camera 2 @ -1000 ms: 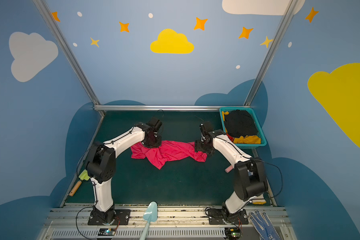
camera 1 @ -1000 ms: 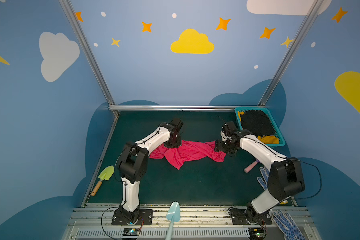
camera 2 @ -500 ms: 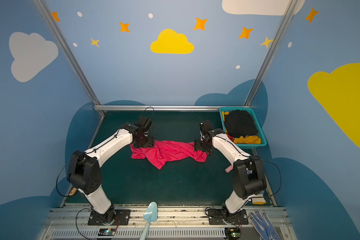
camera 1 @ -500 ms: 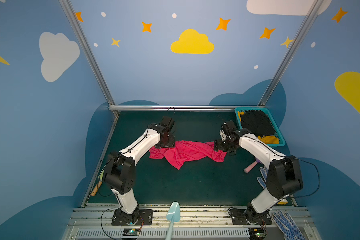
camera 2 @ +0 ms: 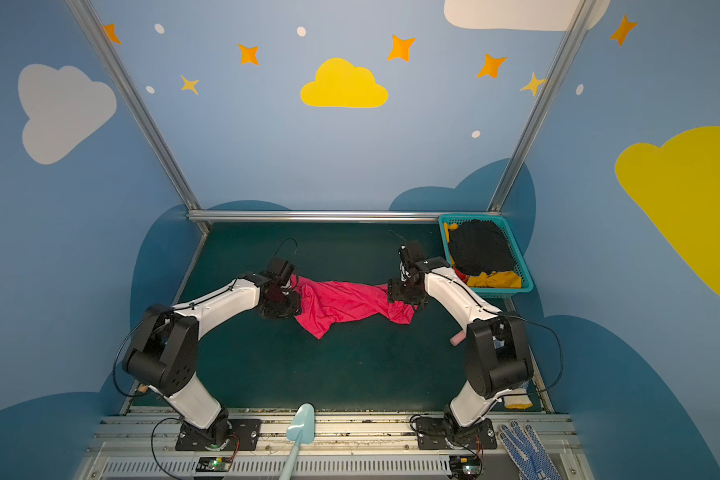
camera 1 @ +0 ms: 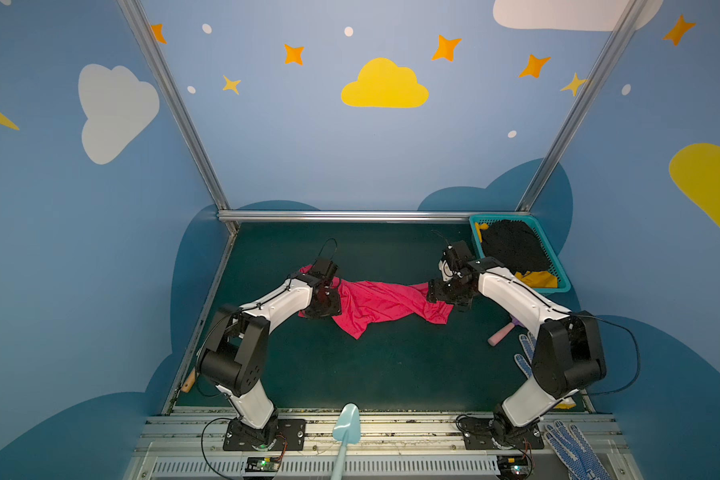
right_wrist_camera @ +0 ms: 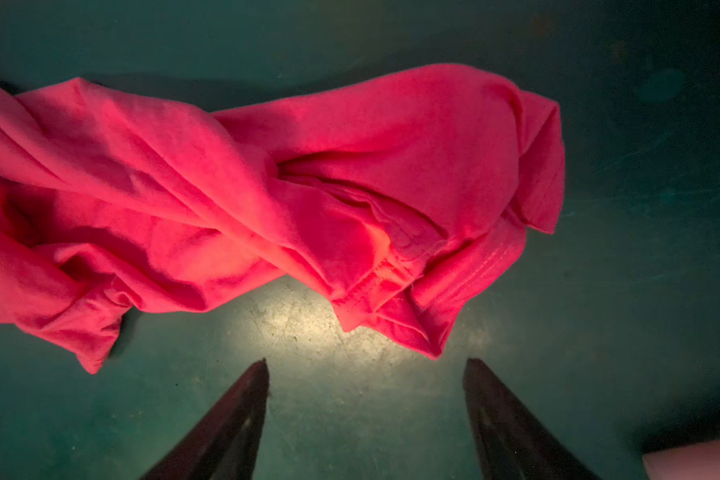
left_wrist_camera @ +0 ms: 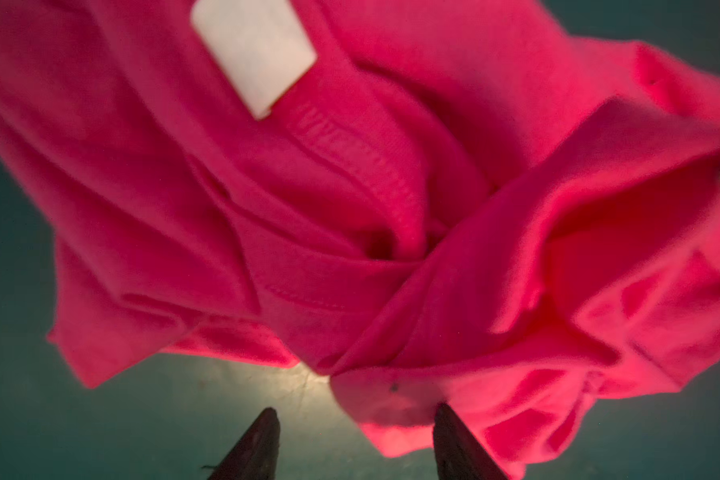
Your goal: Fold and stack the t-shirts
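A bright pink-red t-shirt (camera 1: 375, 303) (camera 2: 341, 303) lies crumpled in a long band on the green mat between both arms. My left gripper (camera 1: 325, 309) (left_wrist_camera: 356, 409) hangs open at the shirt's left end. The white neck label (left_wrist_camera: 254, 54) shows ahead of it, and a fold of the cloth (left_wrist_camera: 391, 399) reaches in beside one finger. Open and with only bare mat between its fingers, my right gripper (camera 1: 443, 297) (right_wrist_camera: 366, 361) sits just short of the shirt's right end (right_wrist_camera: 391, 311). A black t-shirt (camera 1: 512, 249) and a mustard-yellow one (camera 1: 539, 279) lie in the basket.
The teal basket (camera 1: 558, 286) stands at the back right corner. A pink-handled tool (camera 1: 501, 334) and a blue-dotted glove (camera 1: 526, 353) lie by the right arm. A light-blue trowel (camera 1: 346, 424) and another glove (camera 1: 574, 451) rest at the front rail.
My left arm has swung down and leftward, carrying its gripper from the shirt's far edge to its left end, with the jaws now wider. The right arm and the shirt have stayed put.
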Tool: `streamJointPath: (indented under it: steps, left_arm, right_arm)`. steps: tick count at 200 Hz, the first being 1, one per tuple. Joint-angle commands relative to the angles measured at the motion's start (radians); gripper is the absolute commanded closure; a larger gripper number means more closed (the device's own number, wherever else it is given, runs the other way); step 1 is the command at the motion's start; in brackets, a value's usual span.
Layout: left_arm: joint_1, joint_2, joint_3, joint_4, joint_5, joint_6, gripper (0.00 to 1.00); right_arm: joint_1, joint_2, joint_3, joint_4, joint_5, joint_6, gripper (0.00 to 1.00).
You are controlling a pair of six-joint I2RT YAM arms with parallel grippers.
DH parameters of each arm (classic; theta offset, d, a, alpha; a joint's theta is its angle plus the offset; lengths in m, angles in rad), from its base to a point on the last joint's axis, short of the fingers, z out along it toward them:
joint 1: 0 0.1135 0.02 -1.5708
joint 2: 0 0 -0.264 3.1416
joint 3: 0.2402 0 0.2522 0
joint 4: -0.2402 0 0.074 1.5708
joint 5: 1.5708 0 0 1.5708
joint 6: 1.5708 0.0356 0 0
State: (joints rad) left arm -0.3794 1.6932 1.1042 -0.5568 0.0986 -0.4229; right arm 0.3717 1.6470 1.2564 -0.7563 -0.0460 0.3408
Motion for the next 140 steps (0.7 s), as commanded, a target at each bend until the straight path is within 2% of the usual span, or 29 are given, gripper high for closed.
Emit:
streamJointPath:
  steps: [1,92,140]
  left_arm:
    - [0.005,-0.007,-0.010,0.091,0.042,-0.009,0.42]
    - [0.017,0.025,-0.050,0.161,0.026,-0.013,0.56]
    - [0.020,0.020,-0.050,0.173,0.032,-0.024,0.69]
  right_arm:
    - [-0.002,-0.025,0.004,-0.017,0.003,0.010,0.24]
    - [-0.004,-0.031,-0.002,-0.018,0.006,0.014,0.24]
    - [-0.003,-0.035,-0.006,-0.018,0.005,0.018,0.24]
